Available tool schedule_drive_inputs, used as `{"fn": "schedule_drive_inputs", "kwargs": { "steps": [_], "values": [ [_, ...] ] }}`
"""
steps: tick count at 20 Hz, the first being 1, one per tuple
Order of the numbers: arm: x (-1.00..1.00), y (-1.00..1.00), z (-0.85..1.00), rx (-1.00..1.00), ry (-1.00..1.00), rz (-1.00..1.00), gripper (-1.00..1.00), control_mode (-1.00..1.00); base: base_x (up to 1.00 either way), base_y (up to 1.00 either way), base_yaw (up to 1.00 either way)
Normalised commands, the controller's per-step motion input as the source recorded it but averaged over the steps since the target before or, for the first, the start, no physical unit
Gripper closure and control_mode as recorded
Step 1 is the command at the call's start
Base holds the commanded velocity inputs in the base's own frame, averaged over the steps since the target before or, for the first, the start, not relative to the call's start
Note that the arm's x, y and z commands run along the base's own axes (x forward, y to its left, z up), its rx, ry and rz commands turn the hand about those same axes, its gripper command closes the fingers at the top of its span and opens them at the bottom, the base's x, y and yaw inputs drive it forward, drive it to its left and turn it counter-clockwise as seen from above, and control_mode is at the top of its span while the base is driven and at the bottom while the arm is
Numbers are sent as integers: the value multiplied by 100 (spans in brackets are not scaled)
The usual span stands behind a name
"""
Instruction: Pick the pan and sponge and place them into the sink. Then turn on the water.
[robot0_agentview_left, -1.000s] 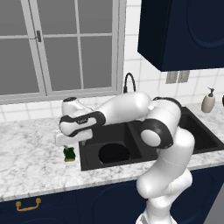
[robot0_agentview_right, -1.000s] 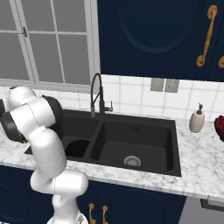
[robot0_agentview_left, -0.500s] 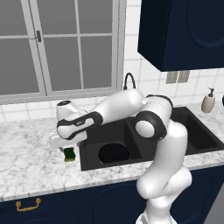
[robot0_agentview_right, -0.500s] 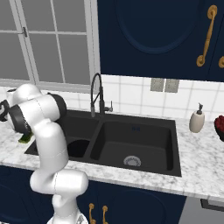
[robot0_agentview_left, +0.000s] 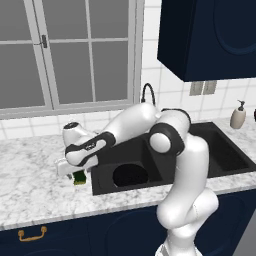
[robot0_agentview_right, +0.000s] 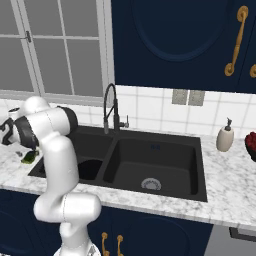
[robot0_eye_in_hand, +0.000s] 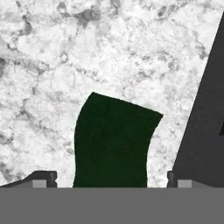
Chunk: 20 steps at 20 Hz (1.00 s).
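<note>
The sponge (robot0_eye_in_hand: 113, 140) lies dark green side up on the marble counter, just left of the sink (robot0_agentview_left: 222, 155). My gripper (robot0_eye_in_hand: 111, 181) hangs right over it, open, with one fingertip on each side and not touching it. From the left base camera the gripper (robot0_agentview_left: 76, 174) points down at the sponge (robot0_agentview_left: 80, 178), whose yellow edge shows. The sponge (robot0_agentview_right: 28, 157) also peeks out beside my arm in the right base view. The round black pan (robot0_agentview_left: 130, 175) rests in the left basin. No water runs from the black faucet (robot0_agentview_right: 110, 107).
The sink's black edge (robot0_eye_in_hand: 201, 122) runs close along the right of the sponge. A soap dispenser (robot0_agentview_right: 225, 137) and something red (robot0_agentview_right: 250, 142) stand on the counter right of the sink. A window backs the counter.
The hand has swung left and come down over the sponge. The jaws have stayed open. The sponge and the pan have not moved.
</note>
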Motion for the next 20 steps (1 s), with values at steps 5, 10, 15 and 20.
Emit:
{"fn": "schedule_drive_inputs", "kwargs": {
  "steps": [5, 10, 15, 20],
  "values": [
    [0, 0, -42, 0, -2, 0, -100, -100, 0, 0, 0],
    [0, 0, -46, 0, -6, 0, -100, -100, 0, 0, 0],
    [0, 0, -51, 0, -5, 0, 100, -100, 0, 0, 0],
    [-14, 0, -25, 1, -14, 0, 100, -100, 0, 0, 0]
  ]
}}
